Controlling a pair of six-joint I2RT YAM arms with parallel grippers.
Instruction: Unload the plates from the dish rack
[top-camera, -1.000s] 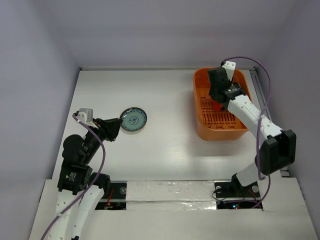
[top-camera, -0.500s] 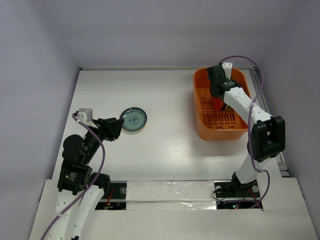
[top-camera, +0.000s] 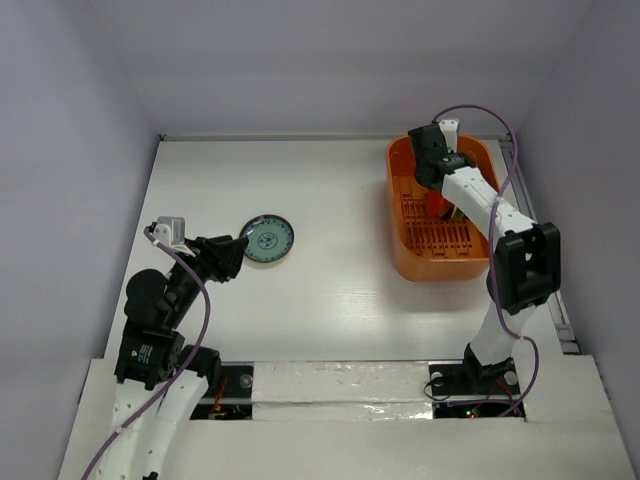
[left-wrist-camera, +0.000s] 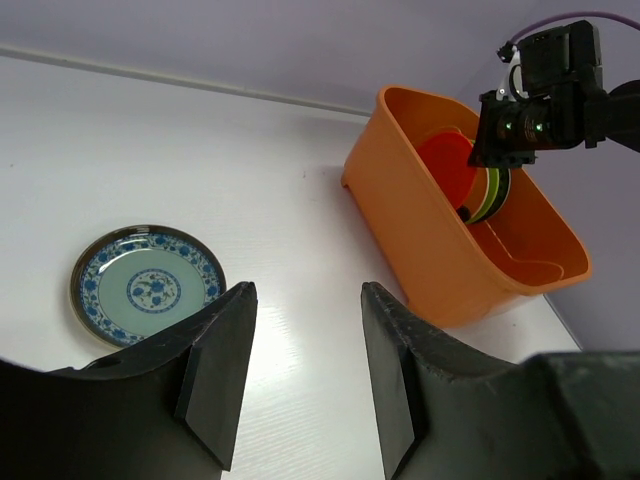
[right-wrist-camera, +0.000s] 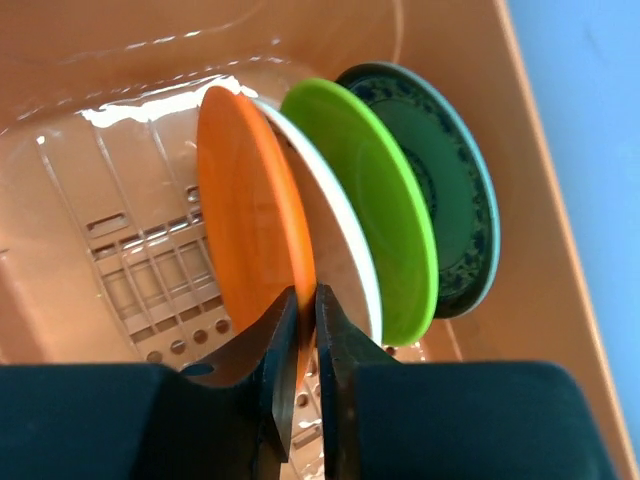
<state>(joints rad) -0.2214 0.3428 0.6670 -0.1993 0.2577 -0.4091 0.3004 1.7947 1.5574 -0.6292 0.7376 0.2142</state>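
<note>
- Top external view: a white table (top-camera: 330, 190) fills the floor of a booth with plain pale lilac walls (top-camera: 300, 60); two arms are mounted at its near edge.
- The left gripper (top-camera: 228, 256) sits low at the table's left side, its fingers apart with nothing between them.
- Just beside it, one blue-and-white plate (top-camera: 267, 239) lies flat on the table, well apart from the rack.
- One orange dish rack (top-camera: 440, 268) stands at the right, towards the back.
- The right gripper (right-wrist-camera: 303, 305) reaches down into the rack, its two fingers pinched together on the rim of the red-orange plate (right-wrist-camera: 245, 200).
- Right wrist view, counted left to right: four plates stand on edge in a row on the rack's slotted floor. They are the red-orange one, a cream plate (right-wrist-camera: 345, 275), a yellow-green plate (right-wrist-camera: 360, 190) and a dark teal plate (right-wrist-camera: 455, 200) with a patterned face.
- Five plates in all: one on the table, four in the rack.
</note>
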